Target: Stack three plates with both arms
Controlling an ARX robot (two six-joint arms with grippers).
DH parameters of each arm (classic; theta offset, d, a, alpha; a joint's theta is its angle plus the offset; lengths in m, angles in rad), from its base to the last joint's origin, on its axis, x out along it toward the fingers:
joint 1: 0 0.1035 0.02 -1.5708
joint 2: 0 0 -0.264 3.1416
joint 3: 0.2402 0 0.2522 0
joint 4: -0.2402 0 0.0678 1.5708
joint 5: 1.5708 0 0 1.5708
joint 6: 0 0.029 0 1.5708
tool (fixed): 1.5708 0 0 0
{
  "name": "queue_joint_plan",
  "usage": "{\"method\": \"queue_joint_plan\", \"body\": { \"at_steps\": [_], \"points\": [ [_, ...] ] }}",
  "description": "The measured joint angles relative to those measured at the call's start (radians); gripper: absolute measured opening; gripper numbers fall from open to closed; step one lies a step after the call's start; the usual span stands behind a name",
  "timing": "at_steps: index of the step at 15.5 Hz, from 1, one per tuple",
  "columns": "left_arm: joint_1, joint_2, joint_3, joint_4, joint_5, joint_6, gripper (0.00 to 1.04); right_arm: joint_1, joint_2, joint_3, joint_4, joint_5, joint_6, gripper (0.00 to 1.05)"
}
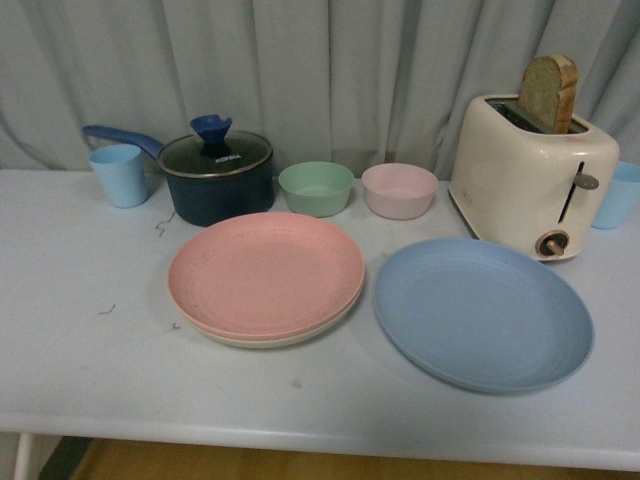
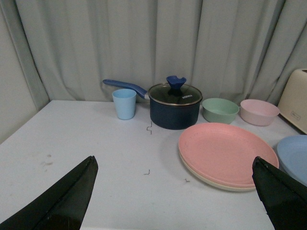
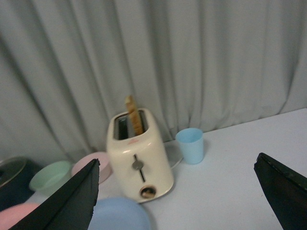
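In the front view the pink plate [image 1: 265,273] lies on top of the beige plate [image 1: 262,340], whose rim shows under it, left of centre on the table. The blue plate [image 1: 482,311] lies alone to their right, in front of the toaster. Neither arm shows in the front view. My left gripper [image 2: 175,191] is open and empty, above the table on the near left side of the pink plate [image 2: 226,152] and beige plate [image 2: 207,179]. My right gripper [image 3: 177,196] is open and empty, above the table; the blue plate [image 3: 120,214] shows low in its view.
At the back stand a light blue cup [image 1: 119,174], a dark blue lidded pot [image 1: 217,176], a green bowl [image 1: 316,188], a pink bowl [image 1: 399,190], a cream toaster [image 1: 533,174] with a bread slice, and another blue cup [image 1: 620,194]. A grey curtain hangs behind.
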Motion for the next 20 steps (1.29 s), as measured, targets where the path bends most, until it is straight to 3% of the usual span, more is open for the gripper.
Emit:
{"method": "queue_joint_plan", "body": {
  "at_steps": [2,5,9,11,20],
  "points": [
    [0.000,0.000,0.000,0.000,0.000,0.000,0.98,0.064,0.376,0.214,0.041,0.186,0.043,0.98],
    [0.000,0.000,0.000,0.000,0.000,0.000,0.98,0.222,0.750,0.476,-0.138,0.328,0.105,0.98],
    [0.000,0.000,0.000,0.000,0.000,0.000,0.98,0.389,0.968,0.771,-0.467,0.355,0.180,0.98],
    [0.000,0.000,0.000,0.000,0.000,0.000,0.98,0.433,1.043,0.831,-0.571,0.355,0.184,0.98],
    [0.000,0.000,0.000,0.000,0.000,0.000,0.98,0.440,1.244,0.879,-0.587,0.346,0.201,0.98]
  ]
}}
